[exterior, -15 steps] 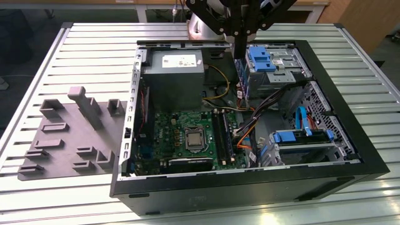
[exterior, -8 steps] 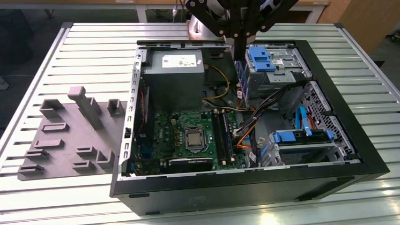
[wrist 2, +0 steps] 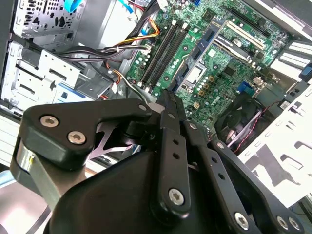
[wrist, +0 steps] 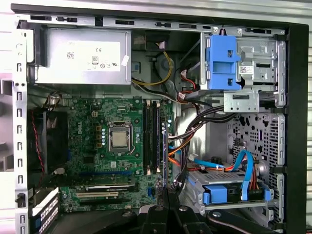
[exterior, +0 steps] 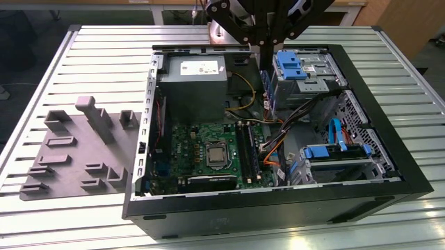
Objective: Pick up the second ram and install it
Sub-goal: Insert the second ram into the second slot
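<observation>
One thin stick is pinched in your gripper (wrist 2: 168, 96), which is closed down narrow on it. That stick is the second ram (exterior: 265, 87), held edge-on over the open computer case (exterior: 278, 208), above and beside the dark memory slots (wrist: 152, 139) on the motherboard (wrist: 92, 146). Treat it as light and stiff but fragile, and grip its flat faces near the upper edge, away from the side that seats.

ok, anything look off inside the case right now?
Nothing looks damaged or spilled. The second ram sits upright in the pincer above the open case, not yet seated. The one untidy thing is the loose orange and black cables, which sprawl close beside the memory slots.
</observation>
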Controlling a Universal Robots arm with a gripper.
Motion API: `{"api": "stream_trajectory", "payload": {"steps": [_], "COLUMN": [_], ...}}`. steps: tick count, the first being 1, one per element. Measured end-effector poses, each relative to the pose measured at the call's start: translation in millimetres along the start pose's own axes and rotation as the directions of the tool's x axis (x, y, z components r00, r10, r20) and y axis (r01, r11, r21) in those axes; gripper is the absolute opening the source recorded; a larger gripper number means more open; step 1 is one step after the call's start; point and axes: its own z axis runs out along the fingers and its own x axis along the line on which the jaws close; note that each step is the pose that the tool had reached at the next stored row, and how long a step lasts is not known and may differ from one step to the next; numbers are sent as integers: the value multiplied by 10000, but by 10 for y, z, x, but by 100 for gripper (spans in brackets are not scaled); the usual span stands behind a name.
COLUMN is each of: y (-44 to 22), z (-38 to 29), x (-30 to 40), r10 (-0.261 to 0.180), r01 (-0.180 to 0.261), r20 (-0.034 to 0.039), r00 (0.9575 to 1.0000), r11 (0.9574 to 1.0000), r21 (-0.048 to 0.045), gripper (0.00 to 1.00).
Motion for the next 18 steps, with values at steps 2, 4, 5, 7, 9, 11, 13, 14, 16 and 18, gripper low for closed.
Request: {"api": "stream_trajectory", "payload": {"steps": [2,4,5,7,9,11,13,14,16,18], "y": [0,1,1,1,1,1,1,1,1,1], "z": [6,13,17,24,30,38,48,52,61,70], "x": [0,2,2,3,4,4,6,6,8,9], "r10": [-1,0,-1,-1,-1,-1,-1,-1,-1,-1], "r01": [1,0,1,1,1,1,1,1,1,1], "r20": [0,-1,-1,-1,-1,-1,0,0,-1,0], "r00": [10000,10000,10000,10000,10000,10000,10000,10000,10000,10000], "r11": [10000,10000,10000,10000,10000,10000,10000,10000,10000,10000], "r21": [2,3,4,3,4,4,3,3,4,4], "gripper": [11,11,11,11,11,11,11,11,11,11]}}
